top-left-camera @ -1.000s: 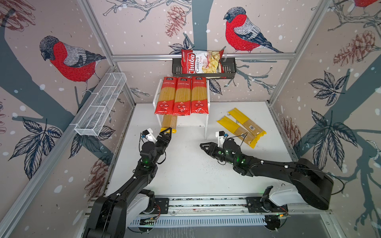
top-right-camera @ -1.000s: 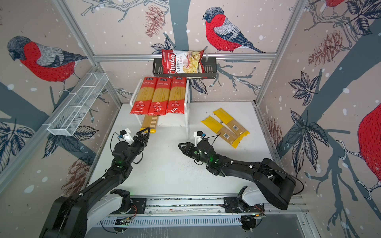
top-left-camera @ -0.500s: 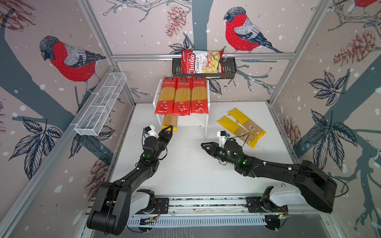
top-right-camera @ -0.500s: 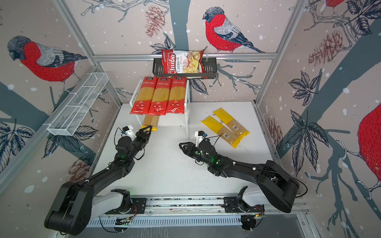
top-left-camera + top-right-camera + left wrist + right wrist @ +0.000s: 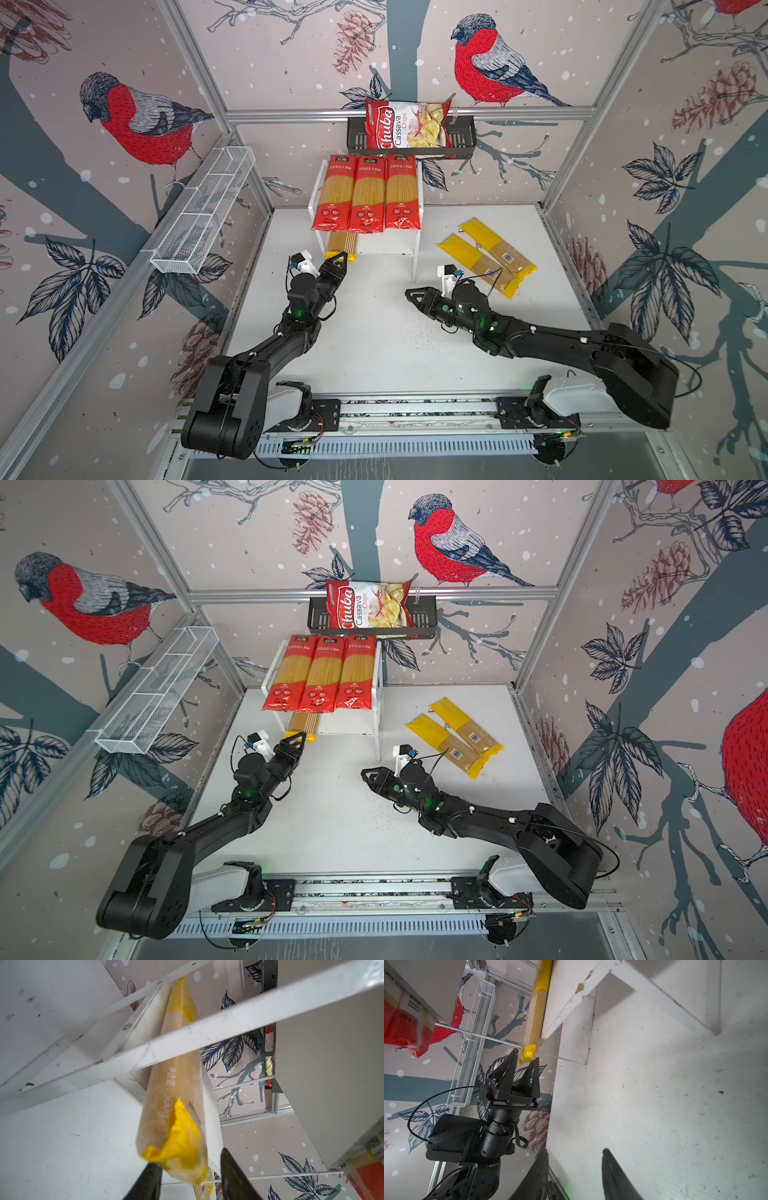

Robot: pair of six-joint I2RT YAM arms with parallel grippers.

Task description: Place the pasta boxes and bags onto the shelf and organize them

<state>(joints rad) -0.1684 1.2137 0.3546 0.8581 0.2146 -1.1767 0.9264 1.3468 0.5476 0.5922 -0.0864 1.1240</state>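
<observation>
Black left gripper [image 5: 337, 261] sits part-open, loosely straddling the near yellow end of a long yellow spaghetti packet [image 5: 176, 1084]. The packet runs lengthwise, pointing back into the white two-tier shelf's [image 5: 416, 257] lower level. Right gripper [image 5: 411, 296] hovers half-open, empty-handed.

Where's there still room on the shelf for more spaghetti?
In both top views the lower tier is bare right of the yellow packet, up to the leg. The top board is crowded: three red packets fill it.
</observation>
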